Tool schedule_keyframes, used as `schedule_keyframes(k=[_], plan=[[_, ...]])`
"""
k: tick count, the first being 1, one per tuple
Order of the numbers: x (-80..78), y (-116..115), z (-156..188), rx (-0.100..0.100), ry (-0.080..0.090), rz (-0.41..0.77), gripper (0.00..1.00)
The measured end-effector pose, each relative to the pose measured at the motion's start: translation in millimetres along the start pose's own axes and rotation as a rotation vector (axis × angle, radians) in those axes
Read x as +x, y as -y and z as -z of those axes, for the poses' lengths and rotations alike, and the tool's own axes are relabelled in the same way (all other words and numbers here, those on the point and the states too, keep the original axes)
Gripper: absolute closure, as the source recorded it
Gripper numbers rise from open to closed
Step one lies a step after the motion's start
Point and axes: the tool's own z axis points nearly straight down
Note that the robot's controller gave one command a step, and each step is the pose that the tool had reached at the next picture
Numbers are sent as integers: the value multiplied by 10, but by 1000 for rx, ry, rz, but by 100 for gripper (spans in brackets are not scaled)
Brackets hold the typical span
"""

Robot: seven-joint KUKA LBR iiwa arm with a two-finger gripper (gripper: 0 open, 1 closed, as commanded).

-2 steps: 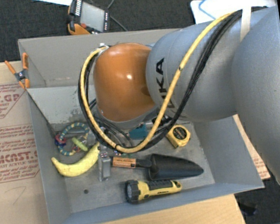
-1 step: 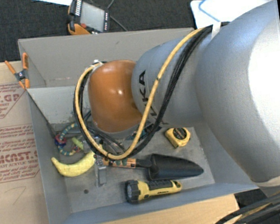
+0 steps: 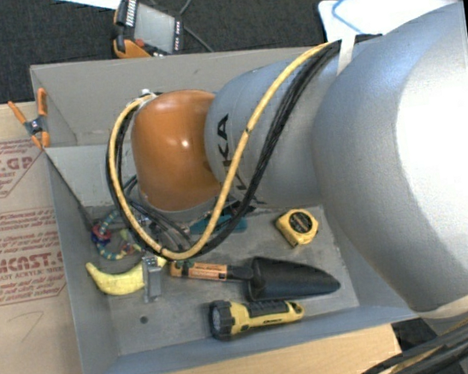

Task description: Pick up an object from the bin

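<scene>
The silver robot arm (image 3: 403,158) comes in from the right and covers much of the grey metal bin (image 3: 125,337). Its wrist carries a glossy orange dome-shaped cover (image 3: 173,151), with a loop of yellow and black cables (image 3: 119,168) curving round the cover's left side and under it. Below the cover, the grey metal gripper (image 3: 152,280) reaches down to the bin floor in the left part of the bin. Only a narrow piece of it shows beneath the cables, so I cannot tell whether it is spread or pressed together, and nothing can be seen pinched in it.

The thing nearest the gripper is a small yellow curved plastic banana (image 3: 116,279). It lies flat near the left wall, its right end just beside the gripper (touching or a hair apart, I cannot tell). On the gripper's other side lies a black pointed scoop with a brown handle (image 3: 286,280), with the handle end close to the gripper and the black tip pointing right. A tangle of small multicoloured beads (image 3: 107,237) sits above the banana, by the left wall. A yellow-and-black torch (image 3: 252,314) lies near the front wall, below the scoop. A small yellow tape measure (image 3: 297,226) rests to the right, next to the arm and well apart from the gripper.
</scene>
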Motion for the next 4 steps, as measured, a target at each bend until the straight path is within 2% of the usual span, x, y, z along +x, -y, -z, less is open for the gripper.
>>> schedule_keyframes(k=[1, 2, 3, 4], plan=[[206, 291, -728, 3, -8, 325, 0], [520, 376, -477, -1, 3, 397, 100], [520, 375, -477, -2, 3, 397, 100], [511, 473, -425, -3, 3, 382, 100]])
